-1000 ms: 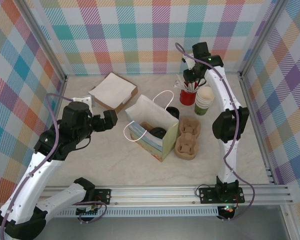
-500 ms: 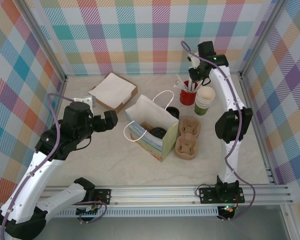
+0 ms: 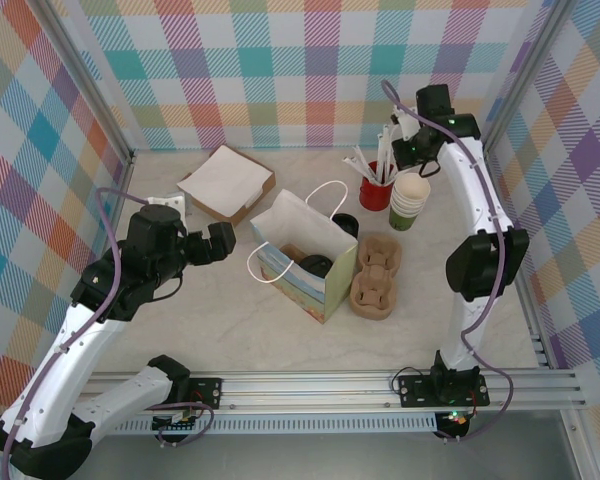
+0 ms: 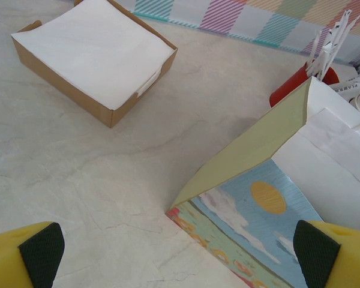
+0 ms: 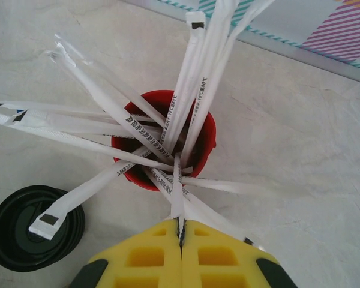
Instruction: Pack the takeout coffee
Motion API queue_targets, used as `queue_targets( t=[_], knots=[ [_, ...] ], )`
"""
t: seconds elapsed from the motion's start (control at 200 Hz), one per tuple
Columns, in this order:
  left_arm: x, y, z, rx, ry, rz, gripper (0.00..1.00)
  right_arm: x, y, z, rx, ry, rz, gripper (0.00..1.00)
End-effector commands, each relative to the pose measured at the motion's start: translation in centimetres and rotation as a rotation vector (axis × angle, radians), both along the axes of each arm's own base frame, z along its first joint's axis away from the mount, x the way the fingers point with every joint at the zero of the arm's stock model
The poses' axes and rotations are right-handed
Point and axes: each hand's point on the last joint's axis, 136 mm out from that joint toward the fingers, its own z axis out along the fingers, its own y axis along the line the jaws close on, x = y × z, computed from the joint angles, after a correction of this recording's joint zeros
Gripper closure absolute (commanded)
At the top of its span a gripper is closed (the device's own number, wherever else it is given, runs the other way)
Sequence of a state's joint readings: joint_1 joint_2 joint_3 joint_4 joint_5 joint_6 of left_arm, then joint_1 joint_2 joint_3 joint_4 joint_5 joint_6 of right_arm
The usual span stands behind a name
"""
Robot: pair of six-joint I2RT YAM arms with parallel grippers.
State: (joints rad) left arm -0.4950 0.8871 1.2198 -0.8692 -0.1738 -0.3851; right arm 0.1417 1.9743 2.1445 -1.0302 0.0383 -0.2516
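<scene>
Shifted right since a second ago, the right gripper [image 3: 408,152] pinches one wrapped straw [image 5: 177,180] over the red cup [image 3: 376,192]. At the far right, just right of that cup and on the gripper's near side, stands the upright green coffee cup [image 3: 407,212]. The wide-open left gripper [image 3: 220,243] is well apart.

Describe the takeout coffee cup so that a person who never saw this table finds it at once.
Start at the open paper bag and look beyond it to the right. Beside the red cup of straws, on its right, stands the paper cup: olive-green outside, cream inside, holding no straws.
</scene>
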Motion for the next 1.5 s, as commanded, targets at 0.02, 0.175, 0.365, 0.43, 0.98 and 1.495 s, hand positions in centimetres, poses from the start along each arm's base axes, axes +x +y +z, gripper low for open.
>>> queue_targets(
  t=[0.02,0.175,0.365,0.43,0.98,1.495],
  knots=[
    [-0.2,0.2,0.1,-0.009,-0.01,0.002,0.0,-1.1,0.2,3.4,0.057,-0.068,0.018,0.94],
    [-0.2,0.2,0.1,-0.01,-0.013,0.001,0.0,-1.7,0.4,5.7,0.089,-0.115,0.019,0.94],
    [-0.2,0.1,0.1,-0.016,-0.015,-0.001,0.0,-2.7,0.6,8.4,0.121,-0.158,0.019,0.94],
    [-0.2,0.1,0.2,-0.02,-0.018,-0.001,0.0,-3.2,0.5,9.1,0.129,-0.161,0.015,0.94],
    [-0.1,-0.1,0.8,-0.052,-0.035,-0.002,0.0,-8.1,0.8,15.4,0.223,-0.262,0.008,0.94],
    [-0.6,0.6,2.6,-0.111,-0.095,0.044,0.0,-18.8,4.9,23.7,0.588,-0.353,0.172,0.95]
  ],
)
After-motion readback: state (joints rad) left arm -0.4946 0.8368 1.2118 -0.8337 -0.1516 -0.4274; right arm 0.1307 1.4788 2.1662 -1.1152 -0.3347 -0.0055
